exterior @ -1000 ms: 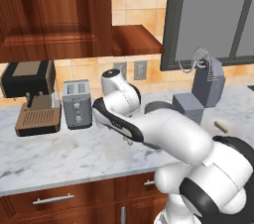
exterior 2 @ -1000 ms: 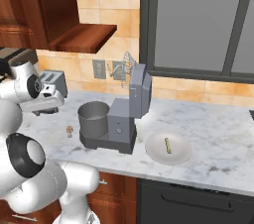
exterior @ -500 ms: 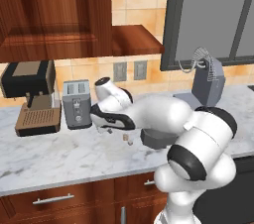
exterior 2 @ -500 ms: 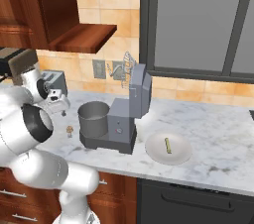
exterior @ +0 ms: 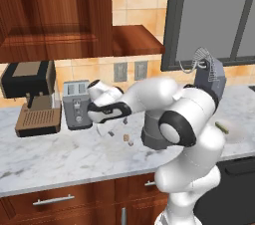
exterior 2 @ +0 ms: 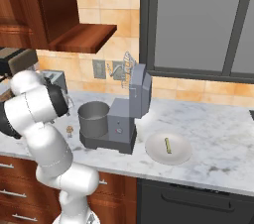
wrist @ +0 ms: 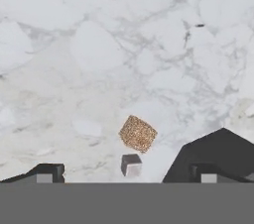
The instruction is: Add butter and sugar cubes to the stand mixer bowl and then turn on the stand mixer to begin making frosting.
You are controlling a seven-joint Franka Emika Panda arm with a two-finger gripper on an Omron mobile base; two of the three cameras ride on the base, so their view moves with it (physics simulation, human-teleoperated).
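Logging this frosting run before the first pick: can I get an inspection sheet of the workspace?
Surface: marble counter.
Job's things: sugar cubes on the counter left of the bowl, which sits on the mixer with its head tilted up; butter on a plate.
Clutter: toaster, coffee machine.
Grippers: gripper open above the cubes, empty.
Cables: nothing seen.
Surroundings: wood cabinets, tiled wall with outlets, window.

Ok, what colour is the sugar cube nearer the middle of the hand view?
Speckled tan-brown sugar cube, clearest in the hand view.
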